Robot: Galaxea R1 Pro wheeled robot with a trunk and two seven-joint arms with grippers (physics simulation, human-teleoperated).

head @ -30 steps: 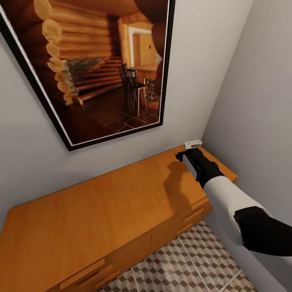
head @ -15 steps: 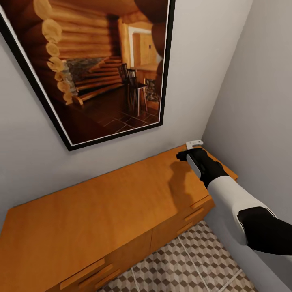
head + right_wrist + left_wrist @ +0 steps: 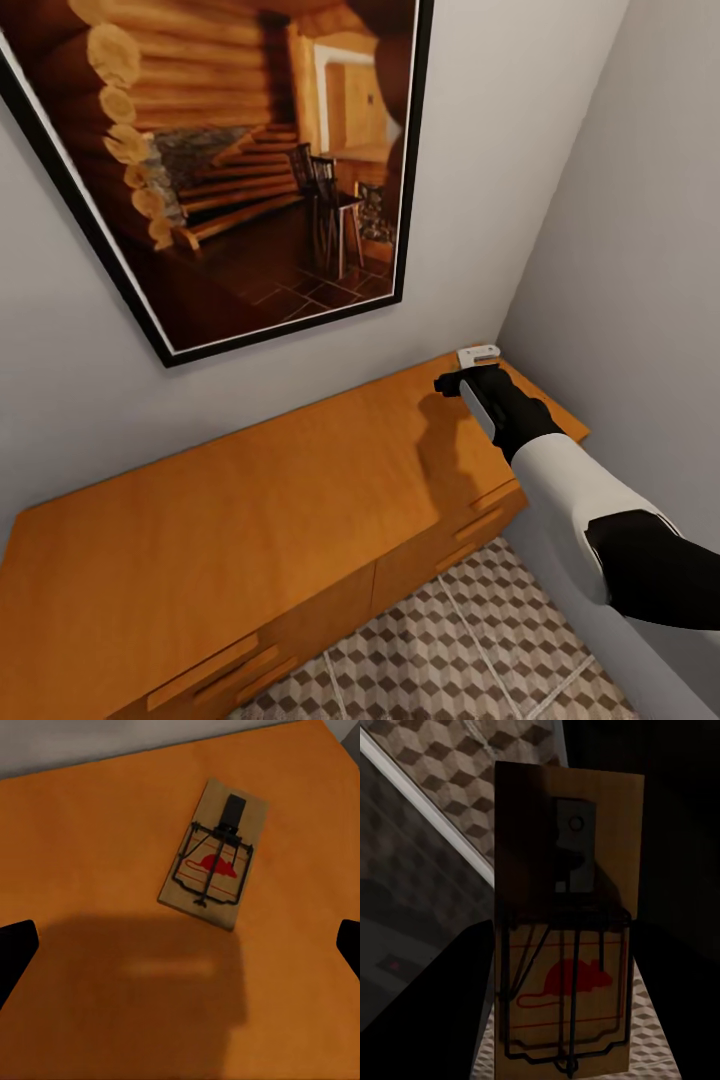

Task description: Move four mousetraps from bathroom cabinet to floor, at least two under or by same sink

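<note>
Two grey walls meet in a corner, and the larger carries one big black-framed picture of a log-cabin interior. Below it runs the single orange-brown cabinet, its flat top reaching into the corner, with bar-handled drawer fronts along the near edge. In front lies the bathroom floor, tiled in a brown, beige and white cube pattern.

One arm shows in the head view: the right one, white forearm and black wrist, reaching over the cabinet's far right end. The right gripper hovers above the top near the corner, casting a shadow on the wood. In its wrist view the two dark fingertips sit at opposite edges, spread wide with nothing between them.

Two mousetraps can be counted. One mousetrap lies flat on the cabinet top (red mouse print up, wire bar across it), just ahead of the spread fingers and apart from them. The second mousetrap is pinched in the left gripper, dark fingers on either side, held above the patterned tiles.
</note>
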